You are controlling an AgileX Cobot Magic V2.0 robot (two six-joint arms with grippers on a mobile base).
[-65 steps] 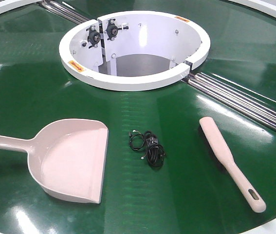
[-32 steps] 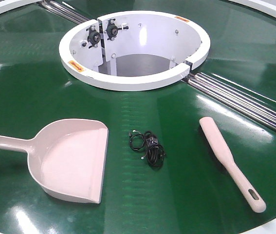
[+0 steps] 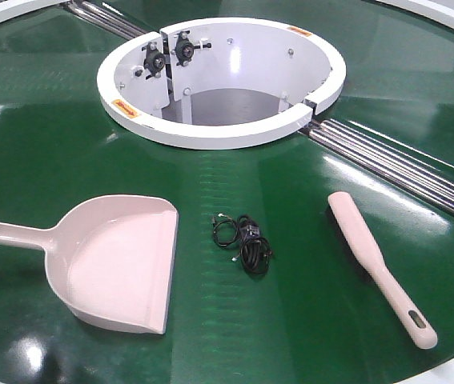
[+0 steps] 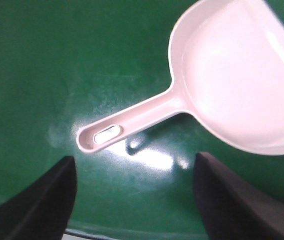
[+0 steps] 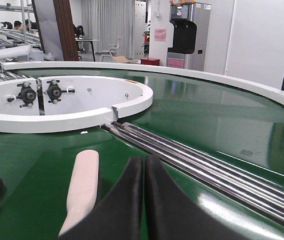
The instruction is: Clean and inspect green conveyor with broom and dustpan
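On the left of the green conveyor (image 3: 42, 128) lies the dustpan (image 3: 118, 260), flat on the belt with its wide front edge turned toward the middle and its long handle running out to the left. In the left wrist view the left tool (image 4: 135, 160) hangs above the belt with its jaws spread wide and nothing between them. The slotted handle end of the dustpan (image 4: 104, 135) lies just ahead of the gap, and the handle's axis slants away up and to the right toward the scoop. The left arm is plainly the nearer one, and closing on the handle would seem to need the jaws set across that slant.

Midway, a small bundle of black cable (image 3: 244, 240) rests on the belt, apart from both implements.

To the right lies the broom (image 3: 371, 256), bristle head toward the white central ring (image 3: 210, 132) and slotted handle toward the near rim, beside the steel roller strips (image 3: 403, 172). The right tool (image 5: 143, 162) has its jaws pressed together and empty, with the broom (image 5: 84, 185) just to its left.
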